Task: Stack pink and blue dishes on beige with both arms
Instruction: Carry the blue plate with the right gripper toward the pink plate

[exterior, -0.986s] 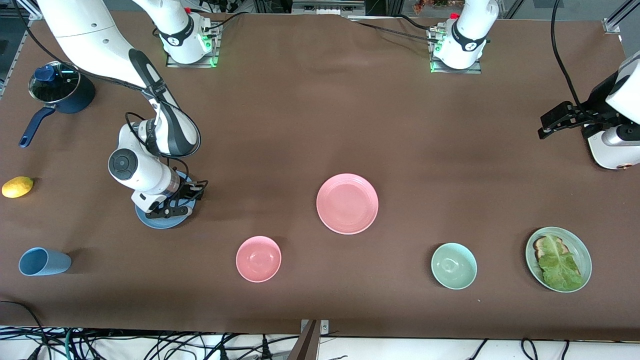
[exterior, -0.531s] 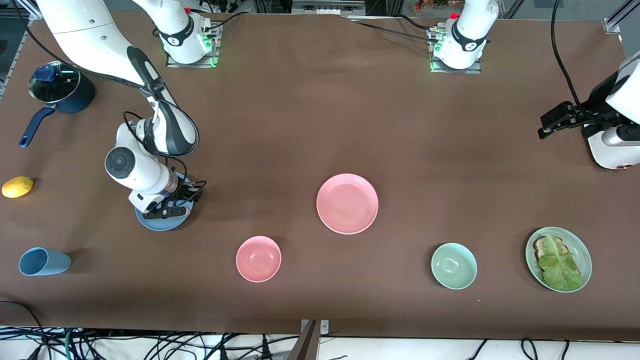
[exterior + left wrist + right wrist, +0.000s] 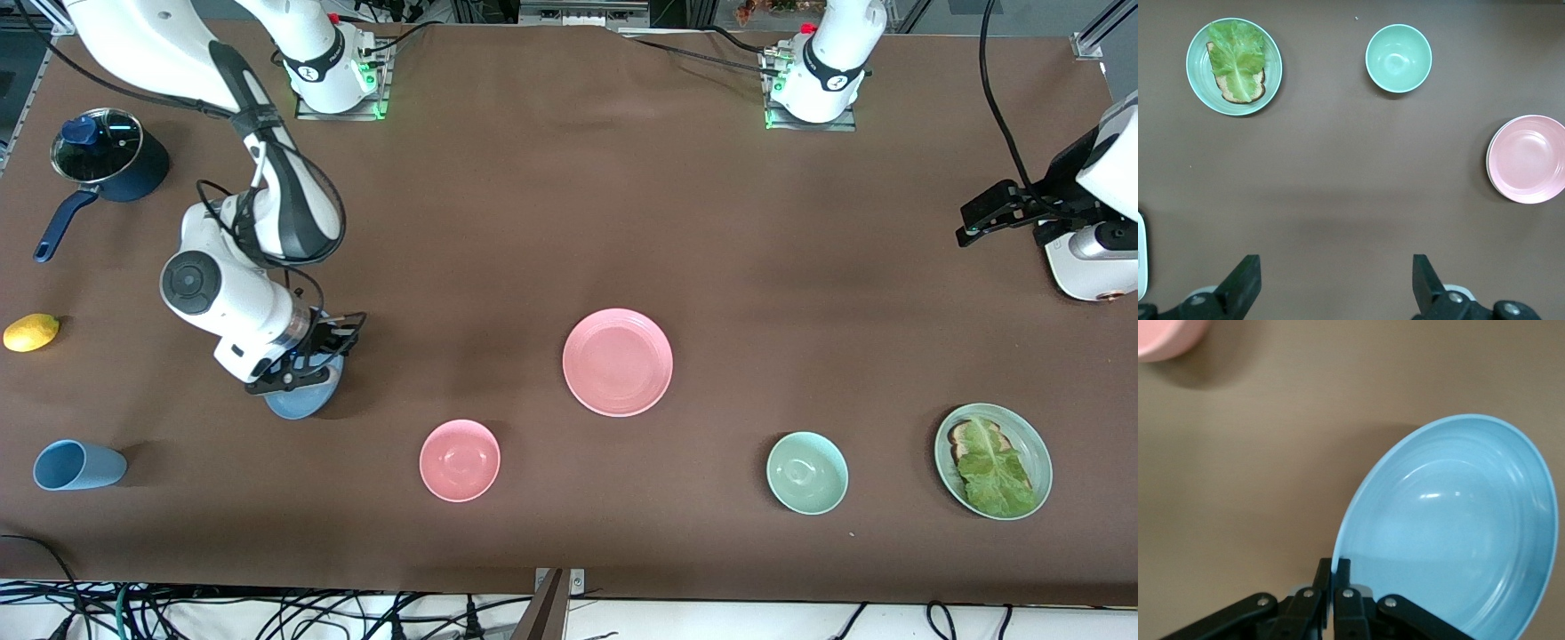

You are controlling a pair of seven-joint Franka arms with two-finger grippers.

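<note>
We see lettuce on toast on the green plate [image 3: 1031,436]; bowls [image 3: 460,460] sit empty. Right hand [image 3: 298,378] pinches the tilted blue plate's [image 3: 298,402] rim; left hand [image 3: 1335,287] waits wide open, empty.

Blue plate [image 3: 298,400]: round, glossy, ringed rim; pinched at rim, tilted, apparently off the table at the right arm's end. Pink plate [image 3: 617,362]: same size, flat, upright, mid-table. Pale edge under its rim in left wrist view, possibly the beige plate; cannot confirm.
</note>
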